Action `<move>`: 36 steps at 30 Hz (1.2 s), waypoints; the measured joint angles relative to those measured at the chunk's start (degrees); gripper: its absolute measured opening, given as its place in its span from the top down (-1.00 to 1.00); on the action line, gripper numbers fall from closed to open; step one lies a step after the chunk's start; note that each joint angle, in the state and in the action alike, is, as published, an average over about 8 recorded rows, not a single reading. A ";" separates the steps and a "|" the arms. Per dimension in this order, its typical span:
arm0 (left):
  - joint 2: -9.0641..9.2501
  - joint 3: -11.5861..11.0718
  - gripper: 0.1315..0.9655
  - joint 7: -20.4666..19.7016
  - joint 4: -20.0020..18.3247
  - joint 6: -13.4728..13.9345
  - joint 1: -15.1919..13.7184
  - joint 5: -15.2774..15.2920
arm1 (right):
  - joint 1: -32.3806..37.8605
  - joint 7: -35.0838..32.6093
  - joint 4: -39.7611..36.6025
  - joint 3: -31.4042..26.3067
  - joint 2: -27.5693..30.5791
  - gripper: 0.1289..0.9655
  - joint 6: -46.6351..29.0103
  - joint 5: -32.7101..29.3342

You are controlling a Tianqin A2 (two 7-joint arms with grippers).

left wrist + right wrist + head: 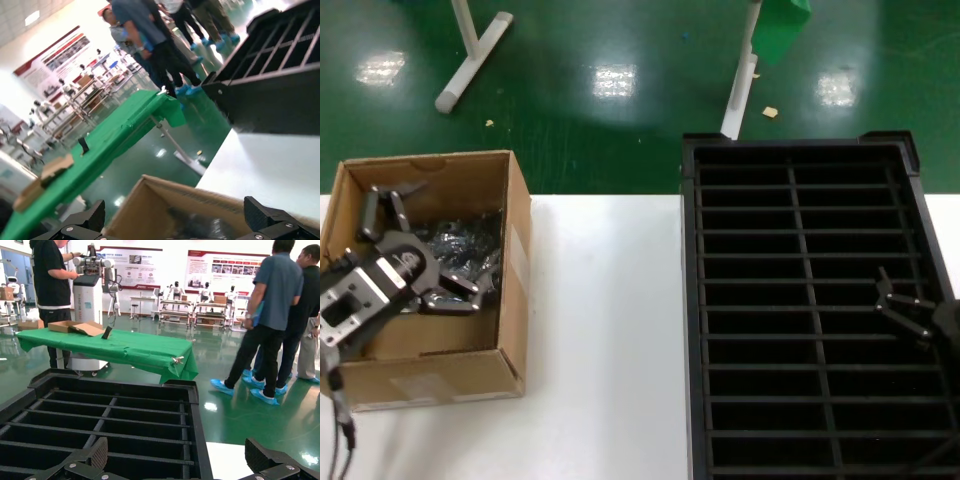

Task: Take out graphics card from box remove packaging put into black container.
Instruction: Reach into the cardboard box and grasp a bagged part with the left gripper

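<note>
- The white desk [605,330] carries everything I work with; green floor lies beyond its far edge.
- The black container [800,160] fills the 3 o'clock side of the head view, its thin ribs dividing it into two columns of narrow slots. The slots that show hold nothing.
- The box [515,290] stands at 9 o'clock, well apart from the black container, its brown walls upright and a pale label on the side facing the crate.
- Inside the box lies the packaging [470,248], shiny, grey and crinkled, toward the box's 3 o'clock wall. I cannot make out the graphics card itself.
- My left hand [418,245] is above the box, fingers spread wide, one finger toward the far wall and the other toward the crinkled bag.
- My right hand [903,308] hovers over the black container near its 3 o'clock edge, fingers spread, holding nothing.
</note>
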 joint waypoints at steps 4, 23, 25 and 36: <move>-2.11 -0.19 -1.00 1.83 -0.97 -0.24 -0.21 0.75 | 0.00 0.00 0.00 0.00 0.00 -1.00 0.00 0.00; -8.64 4.34 -1.00 11.05 6.95 -0.69 -3.92 6.99 | 0.00 0.00 0.00 0.00 0.00 -1.00 0.00 0.00; -8.64 5.82 -1.00 11.76 8.16 -0.68 -5.47 8.17 | 0.00 0.00 0.00 0.00 0.00 -1.00 0.00 0.00; -6.97 12.27 -1.00 15.39 14.33 -0.79 -12.15 12.69 | 0.00 0.00 0.00 0.00 0.00 -1.00 0.00 0.00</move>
